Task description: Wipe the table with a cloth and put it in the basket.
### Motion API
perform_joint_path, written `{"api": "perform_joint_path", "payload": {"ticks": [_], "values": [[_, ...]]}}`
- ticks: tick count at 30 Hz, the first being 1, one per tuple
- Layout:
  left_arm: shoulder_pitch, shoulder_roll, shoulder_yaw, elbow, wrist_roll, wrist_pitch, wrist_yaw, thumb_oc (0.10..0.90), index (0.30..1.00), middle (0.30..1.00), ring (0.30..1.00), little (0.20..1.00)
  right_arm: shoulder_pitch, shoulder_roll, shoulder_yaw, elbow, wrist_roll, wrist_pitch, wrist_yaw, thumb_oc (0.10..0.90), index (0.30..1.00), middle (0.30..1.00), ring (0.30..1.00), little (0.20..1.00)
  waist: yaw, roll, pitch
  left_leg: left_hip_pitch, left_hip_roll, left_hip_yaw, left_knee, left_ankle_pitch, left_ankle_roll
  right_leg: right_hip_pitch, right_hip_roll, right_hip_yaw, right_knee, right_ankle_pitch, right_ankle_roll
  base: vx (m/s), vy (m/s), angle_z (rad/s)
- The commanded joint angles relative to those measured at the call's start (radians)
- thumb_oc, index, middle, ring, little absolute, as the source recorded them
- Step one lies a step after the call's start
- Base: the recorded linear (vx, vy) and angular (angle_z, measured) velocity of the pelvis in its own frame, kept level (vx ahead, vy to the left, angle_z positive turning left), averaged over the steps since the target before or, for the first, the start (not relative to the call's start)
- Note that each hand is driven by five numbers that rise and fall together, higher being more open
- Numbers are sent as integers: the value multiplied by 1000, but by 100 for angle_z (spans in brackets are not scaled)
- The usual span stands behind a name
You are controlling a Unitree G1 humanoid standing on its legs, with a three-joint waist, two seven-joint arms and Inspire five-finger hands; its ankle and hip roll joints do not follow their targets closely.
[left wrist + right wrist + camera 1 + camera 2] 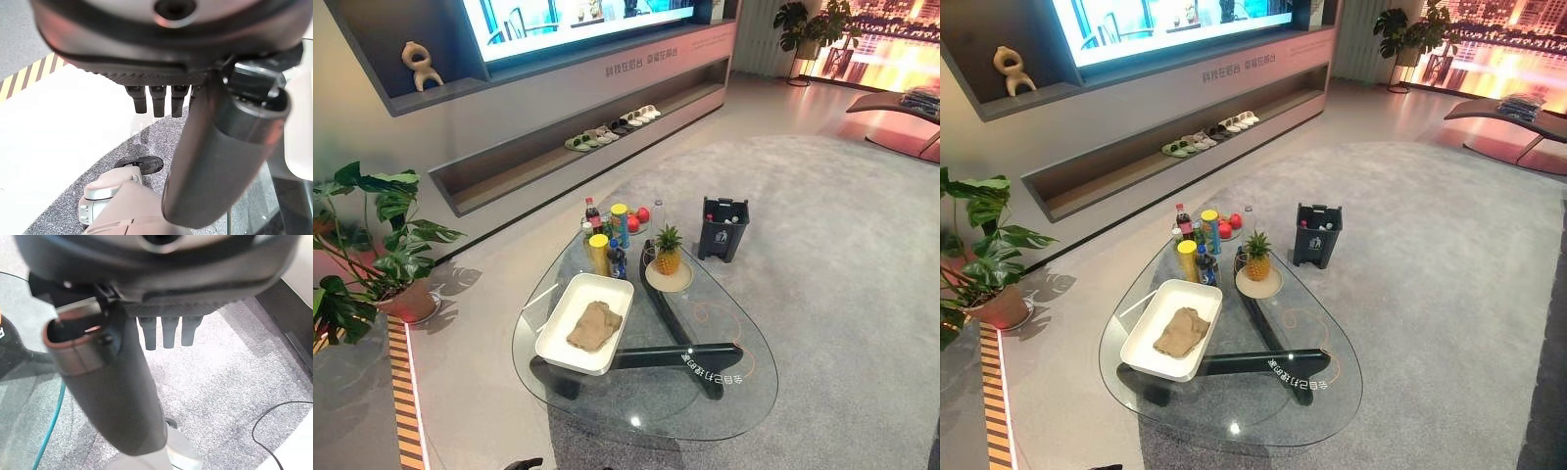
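— The cloth [594, 326], where is it lying right now?

— It is lying crumpled in the white tray [560, 315] on the glass worktop [724, 401], on my left half of it. Its long axis is running away from me, slanting slightly toward the right.

— And your hands?

— Both are hanging low beside me, off the worktop's near edge. My left hand [161, 100] is showing straight, relaxed fingers, spread apart and holding nothing. My right hand [168, 335] is looking the same: fingers straight, nothing in them. The cloth is sitting ahead of both and lower than they are.

— Which hand are you judging nearer?

— The left, I am thinking, since the tray is sitting on that side; its wrist view is catching the worktop's edge just beside it.

— What is crowding the area?

— Beyond the tray, bottles and cans [607, 245] are standing in a tight cluster, with apples [636, 217] behind them and a pineapple [668, 252] on a small plate [683, 282] to the right. A dark basket [722, 228] is standing on the carpet [842, 255] past the far right edge, well apart from the cloth.

— Anything blocking the reach?

— Only the tray's rim; the cans are sitting close behind, so I am expecting to come in from the near side.
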Motion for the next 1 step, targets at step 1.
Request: {"api": "perform_joint_path", "payload": {"ticks": [1], "values": [[-88, 22, 2, 34, 20, -13, -1, 800, 900, 900, 900, 900, -49, -2, 38, 46, -8, -2, -24, 800, 900, 900, 900, 900, 4, -36, 35, 68, -57, 11, 6, -101, 38, -2, -1, 3, 46, 3, 22, 0, 0, 0]]}}
